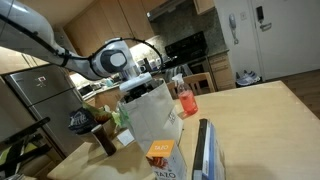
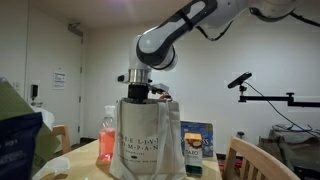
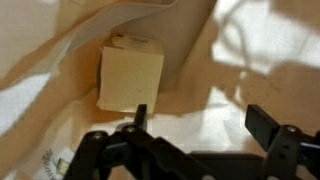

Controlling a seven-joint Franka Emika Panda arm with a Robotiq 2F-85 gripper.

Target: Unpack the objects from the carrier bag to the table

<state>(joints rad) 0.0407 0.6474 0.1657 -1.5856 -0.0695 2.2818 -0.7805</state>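
inside the carrier bag (image 3: 250, 50) my gripper (image 3: 198, 115) hangs with fingers (image 3: 141, 116) spread wide, holding nothing, just short of the small tan cardboard box (image 3: 130, 78).

Home kitchen, wooden cabinets (image 1: 95, 25), black stove (image 1: 188, 47) under range hood (image 1: 168, 10), steel fridge (image 1: 45, 95)

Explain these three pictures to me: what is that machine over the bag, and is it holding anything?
It is a robot arm with a two-fingered gripper at its tip. Two pictures come from cameras standing in the room; the third comes from a camera on the wrist, looking down into the carrier bag. There the jaws stand open and hold nothing; a small tan cardboard box lies inside the bag. On the table beside the bag are a red-pink bottle, an orange carton and a flat blue-and-white package.
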